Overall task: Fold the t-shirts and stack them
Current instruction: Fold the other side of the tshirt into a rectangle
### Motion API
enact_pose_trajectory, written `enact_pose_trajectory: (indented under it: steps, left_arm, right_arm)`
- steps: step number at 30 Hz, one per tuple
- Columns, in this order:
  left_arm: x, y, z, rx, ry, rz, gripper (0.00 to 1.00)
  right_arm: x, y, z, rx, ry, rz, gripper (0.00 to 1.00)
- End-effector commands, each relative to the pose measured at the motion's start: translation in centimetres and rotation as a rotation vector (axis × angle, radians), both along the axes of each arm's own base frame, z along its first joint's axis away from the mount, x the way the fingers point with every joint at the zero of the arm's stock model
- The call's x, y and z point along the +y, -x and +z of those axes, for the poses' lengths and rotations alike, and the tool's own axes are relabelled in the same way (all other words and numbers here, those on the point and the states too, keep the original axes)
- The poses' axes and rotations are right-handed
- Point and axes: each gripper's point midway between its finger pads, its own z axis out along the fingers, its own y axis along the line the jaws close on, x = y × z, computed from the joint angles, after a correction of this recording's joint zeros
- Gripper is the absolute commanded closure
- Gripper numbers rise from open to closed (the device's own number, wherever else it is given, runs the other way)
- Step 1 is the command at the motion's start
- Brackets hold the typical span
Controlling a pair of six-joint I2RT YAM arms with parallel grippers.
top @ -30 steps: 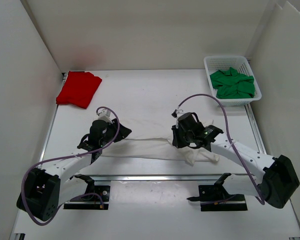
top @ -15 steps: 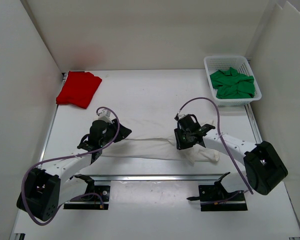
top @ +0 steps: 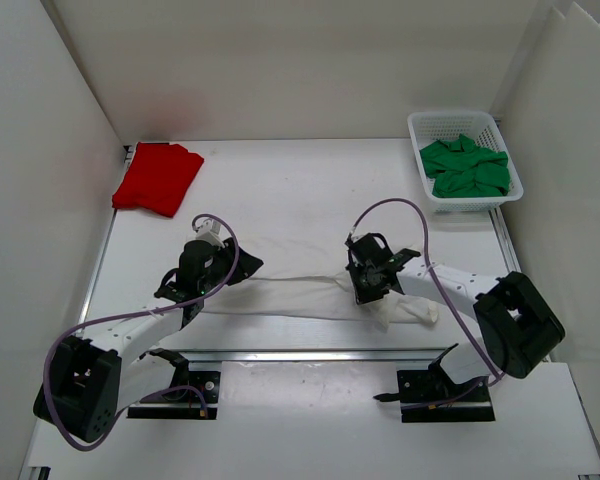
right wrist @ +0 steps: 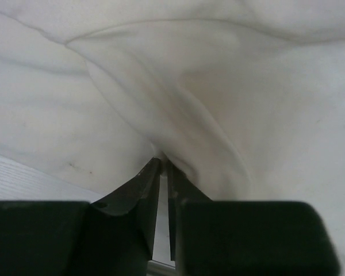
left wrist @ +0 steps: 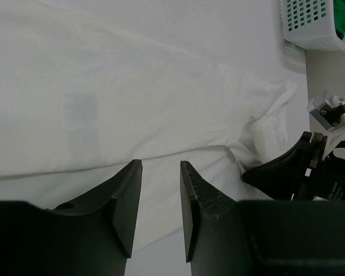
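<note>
Right hand (right wrist: pixel 163 164) pinches the white t-shirt (top: pixel 290 296) low (left hand (left wrist: pixel 160 168) hovers agape).

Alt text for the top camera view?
Two robot arms reach over a white t-shirt spread on a white table, left gripper and right gripper at the cloth. Red t-shirt folded far left; green t-shirt in a basket far right.

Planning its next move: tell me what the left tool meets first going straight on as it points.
The left tool would likely meet the white t-shirt first, spread just ahead of its tips; depth unclear.
</note>
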Motion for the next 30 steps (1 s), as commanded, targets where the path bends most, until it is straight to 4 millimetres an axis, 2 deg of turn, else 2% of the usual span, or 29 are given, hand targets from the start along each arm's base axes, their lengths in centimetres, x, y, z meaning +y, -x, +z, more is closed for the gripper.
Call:
enact_pose_trajectory:
  steps: [1, 4, 8, 10, 13, 14, 17, 20, 21, 22, 25, 26, 27, 28, 30]
  left_arm:
    - [-0.6, 0.1, 0.9, -0.033, 0.023, -0.024, 0.56]
    - [-0.7, 0.2, 0.8, -0.031, 0.016, -0.031, 0.57]
    - [-0.6, -0.1, 1.3, -0.04, 0.023, -0.029, 0.56]
    - [-0.6, -0.1, 1.5, -0.05, 0.018, -0.028, 0.56]
    - [-0.6, -0.1, 1.6, -0.045, 0.026, -0.025, 0.56]
    - [-0.5, -0.2, 1.8, -0.049, 0.031, -0.024, 0.56]
    - [-0.4, -0.4, 2.2, -0.058, 0.032, -0.025, 0.56]
    - [0.0, -0.2, 1.7, -0.044, 0.029, -0.018, 0.56]
    - [0.2, -0.4, 2.1, -0.055, 0.031, -0.008, 0.56]
    - [0.3, -0.2, 1.8, -0.046, 0.034, -0.012, 0.56]
    - [0.9, -0.5, 1.8, -0.046, 0.034, -0.001, 0.56]
    - [1.0, -0.6, 2.0, -0.056, 0.027, -0.002, 0.56]
    - [0.8, -0.5, 2.1, -0.057, 0.023, -0.007, 0.56]
    - [0.8, -0.6, 2.2, -0.063, 0.011, -0.005, 0.56]
    - [-0.8, -0.1, 2.6, -0.082, -0.011, -0.057, 0.56]
  right_arm:
    - [0.4, -1.2, 1.3, -0.055, -0.024, -0.014, 0.94]
    - [0.5, -1.4, 2.7, -0.079, -0.05, -0.009, 1.0]
    - [1.7, -0.8, 4.1, -0.058, -0.109, 0.029, 1.0]
    - [3.7, 0.6, 5.1, -0.015, -0.197, 0.099, 1.0]
    - [5.5, 1.1, 6.3, 0.02, -0.26, 0.145, 1.0]
    - [6.1, 1.8, 6.1, 0.056, -0.275, 0.164, 1.0]
    - [7.0, 2.1, 5.6, 0.095, -0.277, 0.192, 0.97]
    - [7.1, 2.3, 5.3, 0.12, -0.279, 0.193, 0.93]
    - [6.9, 2.0, 5.2, 0.122, -0.281, 0.184, 0.9]
    - [7.3, 2.2, 5.8, 0.12, -0.313, 0.196, 0.89]
    - [6.6, 0.8, 7.9, 0.06, -0.381, 0.159, 0.87]
    - [6.1, 0.1, 8.6, 0.032, -0.416, 0.136, 0.81]
    - [5.1, -1.4, 9.8, -0.008, -0.453, 0.088, 0.78]
    - [4.5, -1.5, 9.8, -0.002, -0.471, 0.069, 0.78]
    - [1.3, -4.4, 11.2, -0.11, -0.515, -0.074, 0.76]
